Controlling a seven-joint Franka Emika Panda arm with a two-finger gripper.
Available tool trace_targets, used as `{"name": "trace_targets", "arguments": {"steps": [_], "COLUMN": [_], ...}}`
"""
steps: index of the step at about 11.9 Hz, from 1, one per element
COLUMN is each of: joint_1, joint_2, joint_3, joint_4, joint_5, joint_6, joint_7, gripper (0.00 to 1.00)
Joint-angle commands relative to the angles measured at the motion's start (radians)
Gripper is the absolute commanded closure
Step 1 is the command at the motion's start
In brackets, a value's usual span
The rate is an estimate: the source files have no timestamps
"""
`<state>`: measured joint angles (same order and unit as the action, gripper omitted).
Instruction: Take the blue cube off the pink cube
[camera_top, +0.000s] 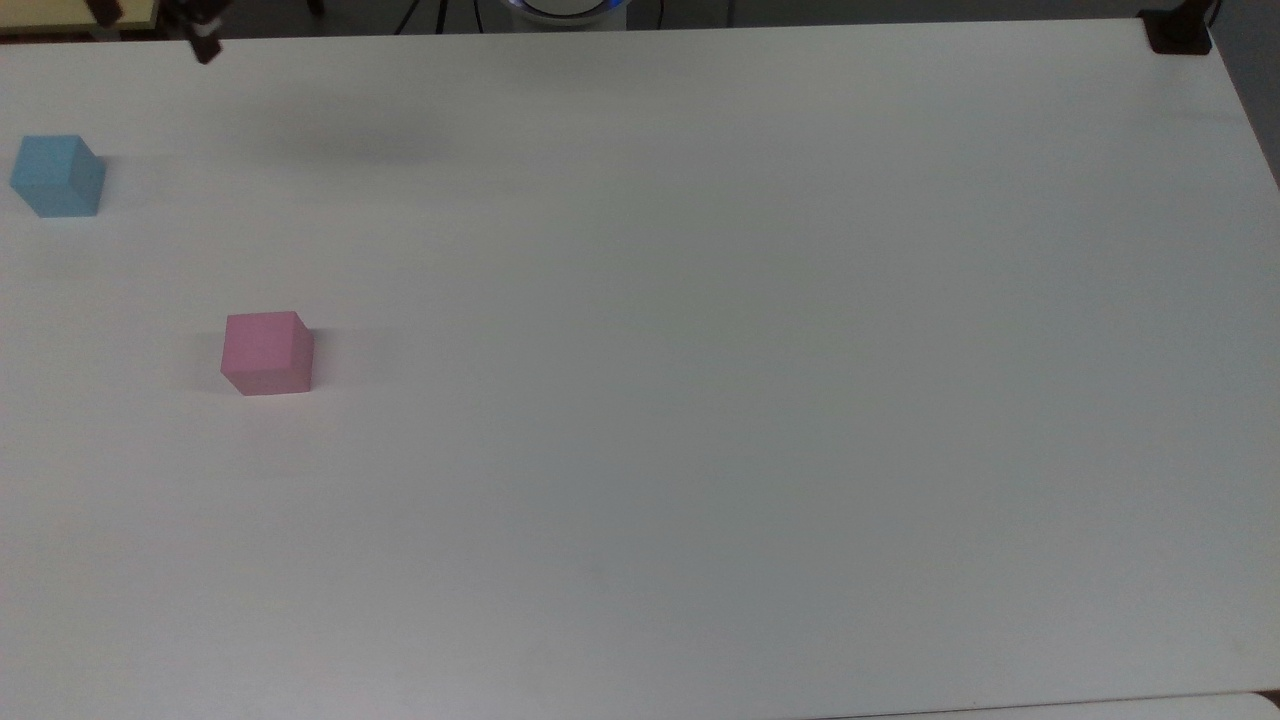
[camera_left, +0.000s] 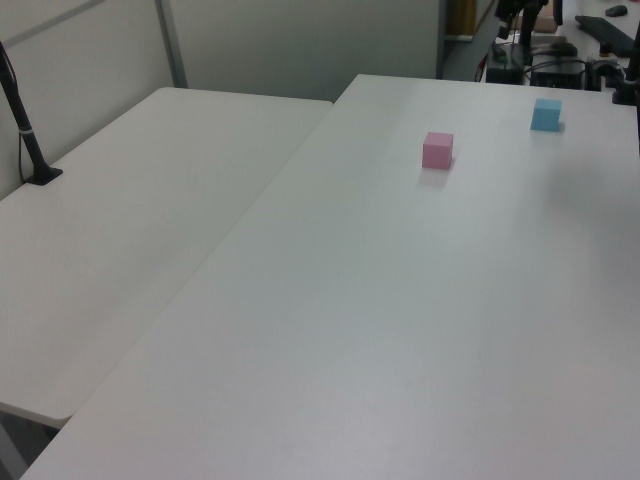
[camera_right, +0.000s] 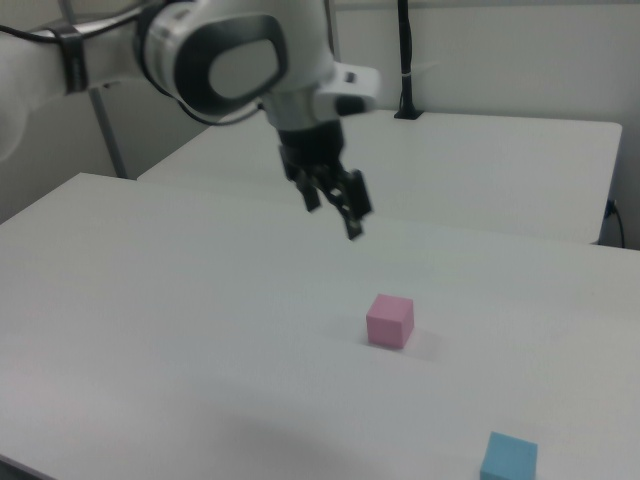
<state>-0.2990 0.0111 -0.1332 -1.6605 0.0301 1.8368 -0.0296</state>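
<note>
Sitting flat on the white counter (camera_top: 700, 350), the blue cube (camera_top: 57, 176) rests by itself near the top view's left edge; the pink cube (camera_top: 266, 352) stands well apart from it, lower and further toward the top view's right, with nothing on top of it; both cubes are upright, each on 1 face, and neither touches anything but the counter.

In the left view the pink cube (camera_left: 437, 149) lies nearer the camera and the blue cube (camera_left: 545, 114) beyond it toward the left view's right, close to the counter's far end; in the right view the order turns about, with the pink cube (camera_right: 389, 320) in the middle of the counter (camera_right: 150, 300) and the blue cube (camera_right: 509, 458) at the bottom edge.

The claw (camera_right: 345, 205) hangs in the air in the right view, up and toward the right view's left of the pink cube, clear of both cubes and carrying nothing; its dark fingers (camera_right: 355, 200) point down at a slant beneath the white arm (camera_right: 230, 60); they stand apart.

A second white table (camera_left: 120, 230) adjoins the counter on the left view's left, with a black post (camera_left: 25, 125) on it.
</note>
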Motion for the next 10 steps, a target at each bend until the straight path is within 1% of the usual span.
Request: {"name": "trace_targets", "arguments": {"steps": [1, 2, 3, 5, 6, 7, 8, 9, 10], "joint_1": [0.136, 0.17, 0.184, 0.236, 0.276, 0.306, 0.326, 0.374, 0.4], "joint_2": [-0.042, -0.045, -0.046, -0.042, -0.039, -0.036, -0.037, -0.039, -0.036], "joint_3": [-0.028, -0.032, -0.035, -0.051, -0.065, -0.093, -0.11, -0.13, -0.141], "joint_4": [-0.005, -0.004, -0.002, -0.005, -0.005, -0.004, -0.004, -0.004, -0.004], "joint_5": [0.014, 0.013, 0.005, -0.015, -0.051, -0.07, -0.07, -0.073, -0.075], "joint_6": [-0.066, -0.079, -0.08, -0.08, -0.076, -0.071, -0.065, -0.067, -0.067], "joint_7": [0.099, 0.103, 0.096, 0.057, 0.007, -0.016, -0.018, -0.015, -0.01], "gripper": [0.0, 0.0, 0.0, 0.0, 0.0, 0.0, 0.0, 0.0, 0.0]}}
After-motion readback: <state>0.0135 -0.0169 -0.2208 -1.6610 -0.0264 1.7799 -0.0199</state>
